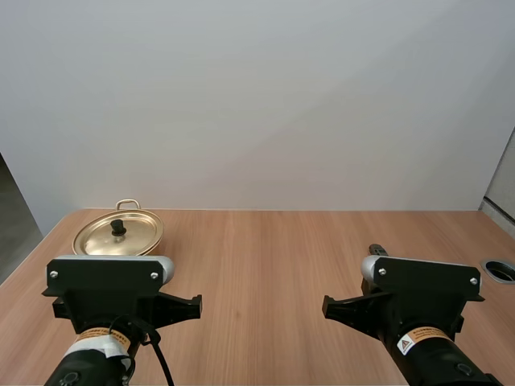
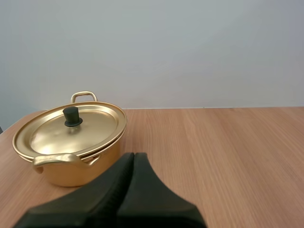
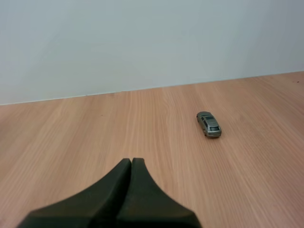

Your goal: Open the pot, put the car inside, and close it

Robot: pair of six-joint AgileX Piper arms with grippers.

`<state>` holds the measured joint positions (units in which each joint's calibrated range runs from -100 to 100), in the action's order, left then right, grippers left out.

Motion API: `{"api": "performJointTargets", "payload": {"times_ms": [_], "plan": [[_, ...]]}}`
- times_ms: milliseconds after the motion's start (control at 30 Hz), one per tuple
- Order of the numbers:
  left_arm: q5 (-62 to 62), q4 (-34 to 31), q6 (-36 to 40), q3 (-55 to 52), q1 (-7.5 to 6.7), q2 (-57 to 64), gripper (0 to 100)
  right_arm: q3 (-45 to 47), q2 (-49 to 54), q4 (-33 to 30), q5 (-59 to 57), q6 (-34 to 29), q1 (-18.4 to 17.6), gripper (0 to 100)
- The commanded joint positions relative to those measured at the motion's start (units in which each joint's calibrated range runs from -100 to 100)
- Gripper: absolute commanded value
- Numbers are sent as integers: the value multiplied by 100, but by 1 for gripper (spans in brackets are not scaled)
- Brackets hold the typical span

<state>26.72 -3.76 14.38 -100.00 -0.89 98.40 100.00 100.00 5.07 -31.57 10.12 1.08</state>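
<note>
Pot [image 2: 71,172], gold-coloured, stands at the far left of the wooden table [image 1: 273,265], with its lid [image 2: 95,128] on and the black knob [image 2: 71,116] upright. Near it is the left gripper [image 2: 134,155], fingers pressed together on nothing. A small grey car [image 3: 209,124] lies on the table ahead of the right gripper [image 3: 131,160], which is likewise clenched and empty.

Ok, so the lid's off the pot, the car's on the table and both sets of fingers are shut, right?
No: the lid is on the pot, as the left wrist view shows. The car is on the table, and the left fingers and right fingers are shut.
</note>
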Motion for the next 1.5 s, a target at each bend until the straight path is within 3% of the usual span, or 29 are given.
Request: {"api": "performJointTargets", "payload": {"times_ms": [0,333,533,700,833,967,1067,1133,1200,1367,1467], "plan": [[8,2,6,0,0,2,0,0,0,-4,4,1,0,0],[8,2,6,0,0,2,0,0,0,-976,20,33,0,0],[8,2,6,0,0,2,0,0,0,-1012,39,33,0,0],[-732,-104,-2,0,0,2,0,0,0,-2494,700,45,0,0],[-2318,-998,-77,0,0,2,0,0,0,-3788,1784,45,0,0],[-3652,-2662,-235,0,0,2,0,0,0,-3981,3805,58,0,0],[-3885,-3254,-235,96,0,2,0,0,0,-4210,4678,439,0,0],[-3546,-3163,-235,364,0,2,0,0,0,-4204,5255,667,0,0],[-2844,-2743,-189,687,0,2,0,-161,0,-3794,5292,554,0,0],[-659,-1619,-94,1883,0,-463,0,-1596,-1002,-2332,2303,196,0,0],[196,-1510,291,2809,14,-1310,0,-2671,-2367,-1827,992,196,0,0]]}}
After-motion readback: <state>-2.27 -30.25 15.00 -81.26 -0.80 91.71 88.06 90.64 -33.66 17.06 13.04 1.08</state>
